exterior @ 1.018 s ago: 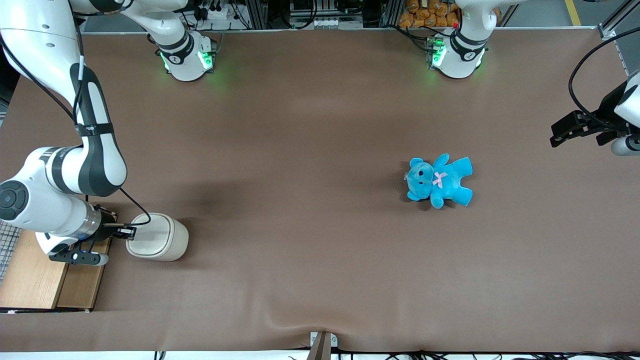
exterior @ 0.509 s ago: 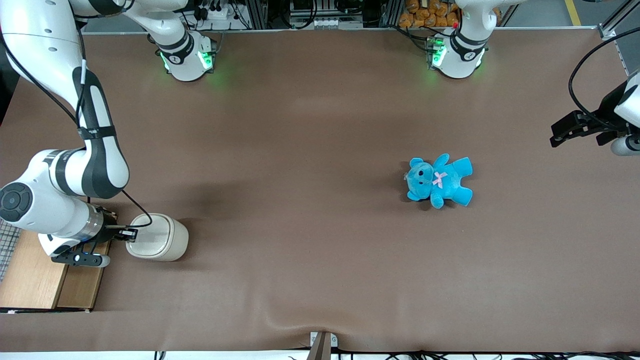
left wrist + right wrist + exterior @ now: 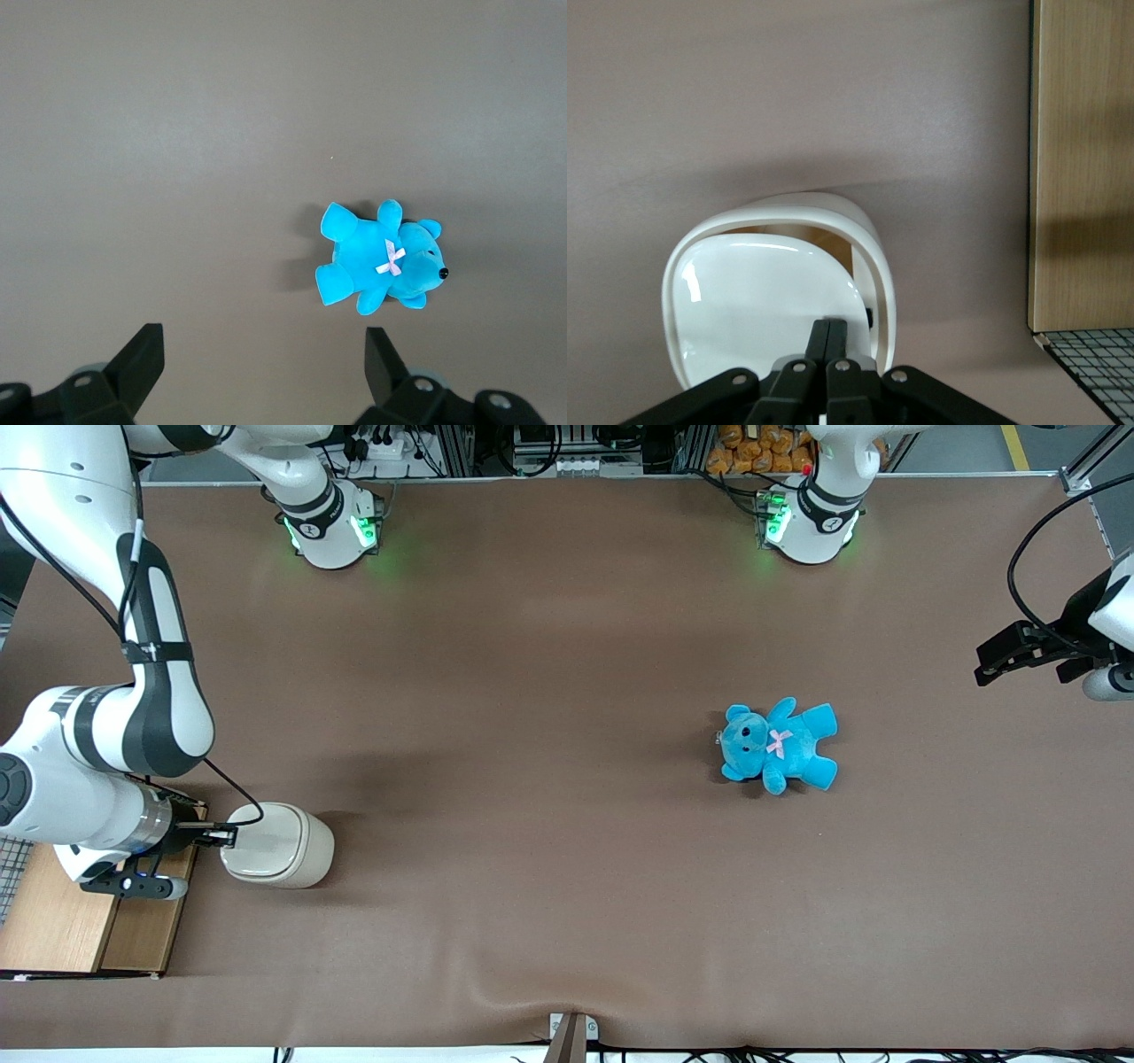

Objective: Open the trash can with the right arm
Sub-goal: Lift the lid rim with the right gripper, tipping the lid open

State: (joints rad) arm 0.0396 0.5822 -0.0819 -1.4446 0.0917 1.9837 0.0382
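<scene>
Where lid (image 3: 757,301) lifts, pinched hand (image 3: 830,329).

Gripper (image 3: 829,341), fingers together, on the trash can (image 3: 780,283) lid's raised edge, beside wooden box (image 3: 1081,168).

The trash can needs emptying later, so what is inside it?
The lid covers the trash can, showing only a dim sliver. The shut end effector presses its edge.
</scene>
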